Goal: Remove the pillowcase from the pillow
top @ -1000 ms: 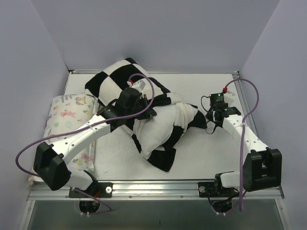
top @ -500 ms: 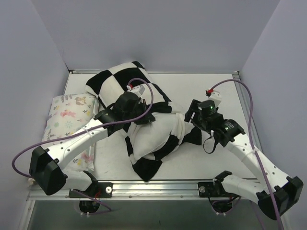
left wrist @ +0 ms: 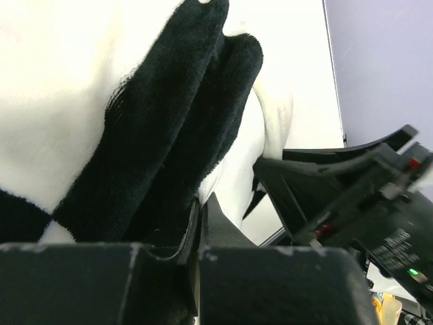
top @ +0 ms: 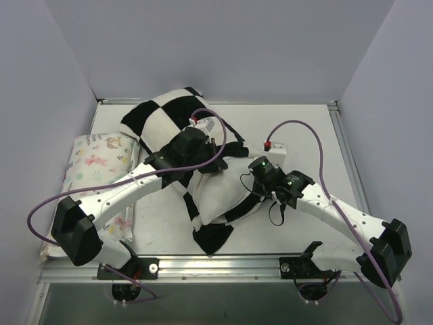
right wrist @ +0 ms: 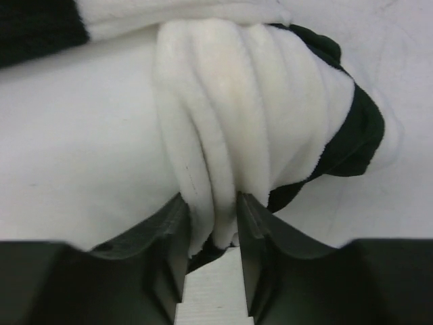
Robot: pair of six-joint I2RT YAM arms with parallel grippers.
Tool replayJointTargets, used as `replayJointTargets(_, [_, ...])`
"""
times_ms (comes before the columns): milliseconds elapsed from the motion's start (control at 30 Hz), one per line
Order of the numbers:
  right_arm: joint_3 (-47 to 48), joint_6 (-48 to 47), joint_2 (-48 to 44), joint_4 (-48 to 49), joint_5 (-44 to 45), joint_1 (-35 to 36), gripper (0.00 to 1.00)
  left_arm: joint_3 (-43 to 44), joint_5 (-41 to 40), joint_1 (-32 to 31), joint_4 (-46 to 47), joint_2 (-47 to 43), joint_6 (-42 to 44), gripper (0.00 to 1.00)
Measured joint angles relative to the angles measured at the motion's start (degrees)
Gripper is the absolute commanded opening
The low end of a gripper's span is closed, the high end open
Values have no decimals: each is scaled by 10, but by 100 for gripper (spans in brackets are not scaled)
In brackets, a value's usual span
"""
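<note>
The black-and-white checkerboard pillowcase (top: pixel 159 118) lies bunched in the middle of the table, with the plain white pillow (top: pixel 216 193) bulging out of its near side. My left gripper (top: pixel 206 161) sits on top of the bundle. In the left wrist view this gripper (left wrist: pixel 201 210) is closed on a thin pinch of the pillowcase (left wrist: pixel 155 122). My right gripper (top: pixel 248 181) is at the bundle's right side. In the right wrist view that gripper (right wrist: pixel 211 217) is clamped on a bunched white fold of the pillowcase (right wrist: pixel 230 115), beside the smooth pillow (right wrist: pixel 81 149).
A smaller floral-print pillow (top: pixel 95 159) lies along the table's left edge, under my left arm. The white table (top: pixel 304 128) is walled at the left, back and right. My right arm (left wrist: pixel 352 196) shows close in the left wrist view.
My right arm has swung left from the table's right side to the bundle and closed on a fold. The left gripper shifted slightly right and the bundle slid nearer.
</note>
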Motion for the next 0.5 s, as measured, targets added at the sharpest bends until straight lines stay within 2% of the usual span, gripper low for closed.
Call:
replayJointTargets(33, [-9,3,0,-1,2,-7,11,2,0,0,0,2,0,0])
replayJointTargets(100, [-27,5,-1,1,0,-35,1,9,0,-1,-1,4,0,0])
replayJointTargets(300, [-65,-2,-33,23,-28,-167,0,34,3,-6,-7,4,2,0])
replayJointTargets(500, [-83,-21,-45,59,-110,-287,0,44,4,-7,-16,-7,3,0])
